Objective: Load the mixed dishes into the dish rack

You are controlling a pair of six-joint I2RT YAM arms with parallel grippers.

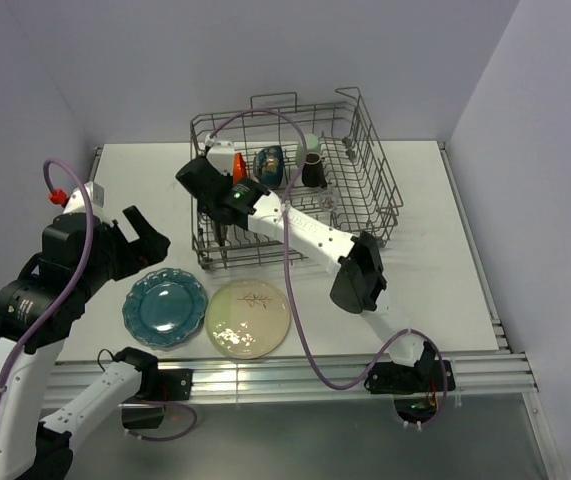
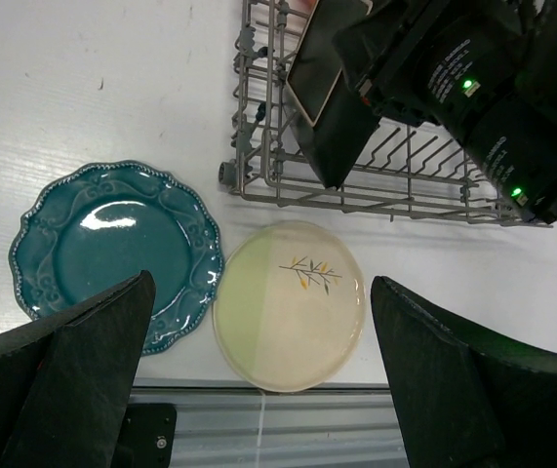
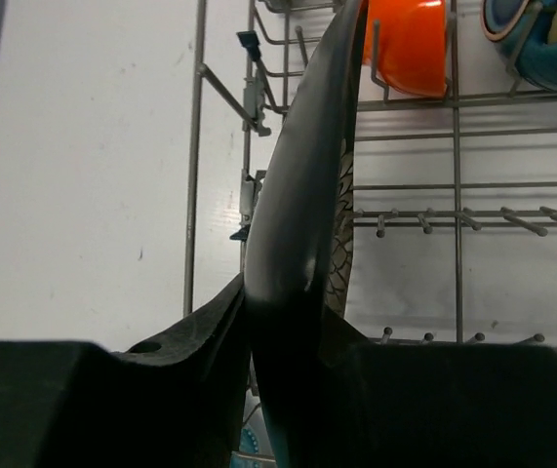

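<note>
Right fingers (image 3: 161,390), filling the frame's bottom, clamp the black square floral plate (image 3: 302,195) edge-up over the left end of the dish rack (image 1: 383,185), upper centre of the table (image 1: 435,280). Left fingers (image 2: 73,390) stand wide open above the teal scalloped plate (image 2: 112,244) and cream round plate (image 2: 288,302), side by side lower left.

White table (image 1: 435,250), pale lilac walls (image 1: 265,50)

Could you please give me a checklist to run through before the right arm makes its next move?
1. Right end effector shut on black square plate: ok.
2. Plate held on edge at the dish rack's left end: ok.
3. Plate seated between tines: cannot tell.
4. Left end effector open, outside the rack: ok.
5. All dishes loaded: not ok; teal plate and cream plate lie on the table.
</note>
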